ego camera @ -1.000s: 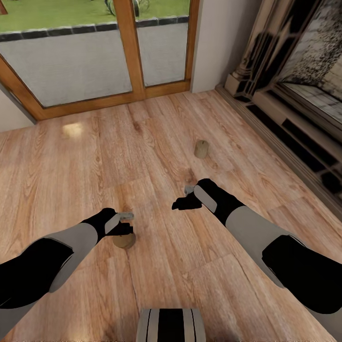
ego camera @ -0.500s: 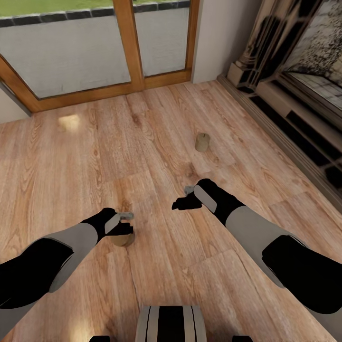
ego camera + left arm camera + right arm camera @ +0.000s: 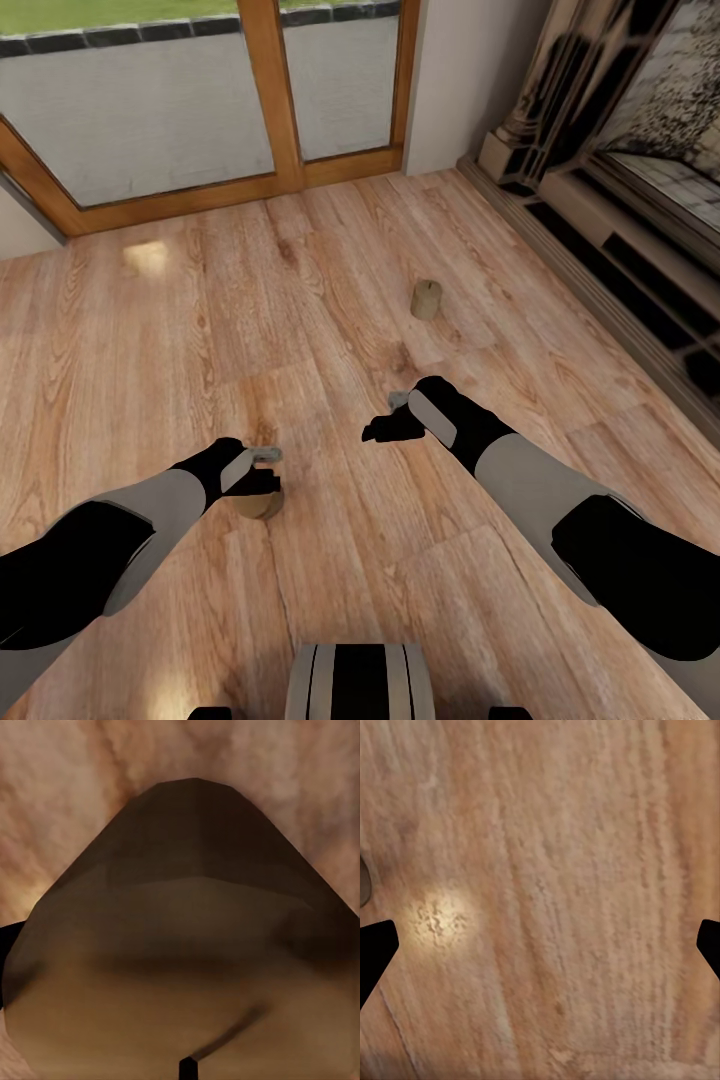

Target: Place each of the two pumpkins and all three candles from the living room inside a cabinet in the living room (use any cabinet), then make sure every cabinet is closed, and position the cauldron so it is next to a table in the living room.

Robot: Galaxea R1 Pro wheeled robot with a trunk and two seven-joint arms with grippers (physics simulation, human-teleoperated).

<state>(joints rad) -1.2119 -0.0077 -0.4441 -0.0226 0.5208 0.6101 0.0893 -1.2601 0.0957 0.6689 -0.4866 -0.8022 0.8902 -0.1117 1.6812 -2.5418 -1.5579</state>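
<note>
**Inspector:** Nothing of substance has moved between the picture half a second back and now; arms, floor and candles sit at the same places. The shift in the whole head view happened before that, so I judge it a camera tilt, now settled.

**Clerk:** Where do the task's things stand?

**Inspector:** One candle (image 3: 260, 503) is on the wooden floor (image 3: 330, 300) directly beneath the left gripper (image 3: 262, 478). The left wrist view has that candle very close in front of the camera. A second candle (image 3: 426, 299) stands upright farther out on the floor, toward the dark fireplace surround (image 3: 600, 230) and well apart from the right gripper (image 3: 385, 425).

**Clerk:** State of the jaws?

**Inspector:** Right jaws are spread wide over bare boards, holding nothing. For the left, I cannot tell whether they have closed on the candle or merely straddle it.

**Clerk:** Meaning for the task?

**Inspector:** Early stage. My judgement: the stillness suggests a grasp being settled on the near candle. No cabinet in sight, so carrying remains.
</note>
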